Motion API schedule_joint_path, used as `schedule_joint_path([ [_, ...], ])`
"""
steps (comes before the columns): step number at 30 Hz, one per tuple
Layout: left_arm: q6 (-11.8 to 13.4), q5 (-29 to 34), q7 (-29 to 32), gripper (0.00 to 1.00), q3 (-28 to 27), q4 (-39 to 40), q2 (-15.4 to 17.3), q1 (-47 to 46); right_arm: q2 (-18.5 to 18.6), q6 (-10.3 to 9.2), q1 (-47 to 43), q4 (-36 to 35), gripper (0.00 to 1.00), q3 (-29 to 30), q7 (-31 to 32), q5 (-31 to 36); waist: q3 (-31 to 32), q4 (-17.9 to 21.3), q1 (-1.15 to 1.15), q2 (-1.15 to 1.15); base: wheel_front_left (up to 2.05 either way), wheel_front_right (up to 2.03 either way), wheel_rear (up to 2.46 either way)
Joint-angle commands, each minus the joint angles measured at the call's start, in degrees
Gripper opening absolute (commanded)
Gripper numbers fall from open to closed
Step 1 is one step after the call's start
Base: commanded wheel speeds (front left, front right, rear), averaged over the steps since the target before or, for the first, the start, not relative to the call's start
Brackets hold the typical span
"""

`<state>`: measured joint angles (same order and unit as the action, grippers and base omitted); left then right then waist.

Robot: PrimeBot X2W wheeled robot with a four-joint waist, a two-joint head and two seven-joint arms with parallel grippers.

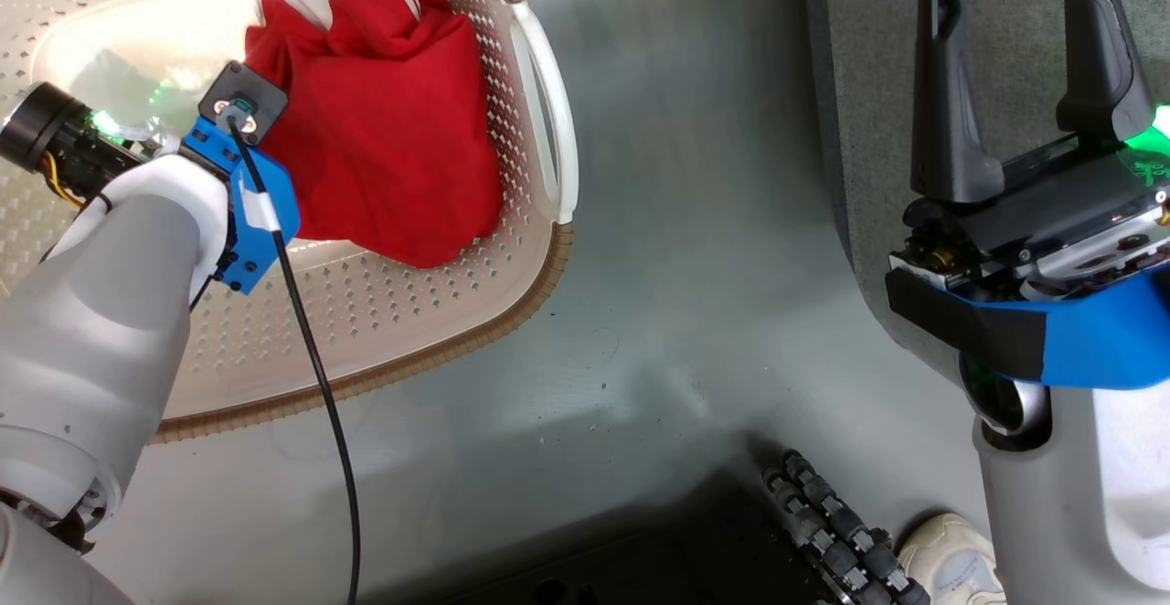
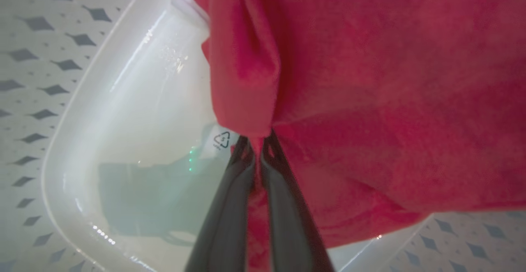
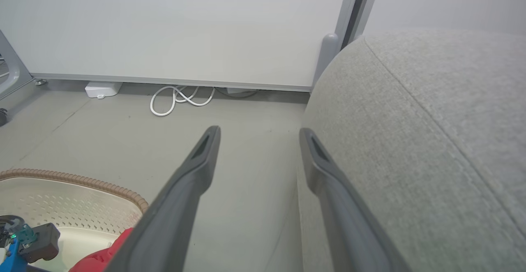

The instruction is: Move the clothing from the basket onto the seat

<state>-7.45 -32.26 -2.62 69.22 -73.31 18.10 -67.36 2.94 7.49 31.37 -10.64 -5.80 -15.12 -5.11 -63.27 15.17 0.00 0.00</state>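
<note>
A bundle of soft bright red fabric clothing [image 1: 384, 121] with white stripes at its top lies inside the oval cream perforated plastic laundry basket [image 1: 384, 349], against the wall nearest the basket's white handle [image 1: 548, 121]. One bundle is seen; how many garments are in it cannot be told. In the left wrist view, a fold of the red fabric is pinched between the two dark fingers of the left gripper [image 2: 255, 140], which are pressed nearly together just above the basket's glossy bottom, beside a paper label bearing a recycling triangle [image 2: 222, 139]. A black cable [image 1: 311, 358] is draped down the pale left forearm.

One basket is seen, edged by a brown woven-look rim, standing on the grey-green floor [image 1: 686, 221]. A strip of bare floor separates it from the large grey fabric-upholstered seat [image 1: 868, 84], on which no clothing is seen. The right gripper [image 1: 1010, 2] is held over the seat's rounded corner, its fingers spread apart with nothing between them.

Near the robot's base, a dark roller wheel [image 1: 832, 532] and one white shoe [image 1: 951, 559] are seen. A looped white cord [image 3: 181, 99] lies by the far wall.
</note>
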Motion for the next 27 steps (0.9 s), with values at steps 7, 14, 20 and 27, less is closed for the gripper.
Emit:
schedule_joint_path([
  [7,-0.05,-2.69,-1.7,0.0,0.65,0.96,-0.93,1.61,-0.09,0.01,1.49,1.27,1.0,0.4,-0.05,-0.2,3.14,-0.94,0.0,0.0,0.0,0.0,0.0],
  [14,-0.05,-4.22,-3.75,0.0,1.79,3.59,-2.75,3.87,-0.09,0.01,1.15,2.71,1.0,1.27,-0.04,0.47,6.87,-2.65,0.0,0.0,0.0,0.0,0.0],
  [20,-0.05,-6.37,-7.15,0.0,2.99,6.52,-5.57,6.44,-0.08,0.01,0.18,4.3,1.0,2.25,-0.04,1.38,11.92,-5.45,0.0,0.0,0.0,0.0,0.0],
  [27,-0.05,-8.69,-10.11,0.0,3.37,8.59,-7.38,8.23,-0.06,0.01,-1.35,5.77,1.0,3.18,-0.04,2.38,16.9,-7.92,0.0,0.0,0.0,0.0,0.0],
])
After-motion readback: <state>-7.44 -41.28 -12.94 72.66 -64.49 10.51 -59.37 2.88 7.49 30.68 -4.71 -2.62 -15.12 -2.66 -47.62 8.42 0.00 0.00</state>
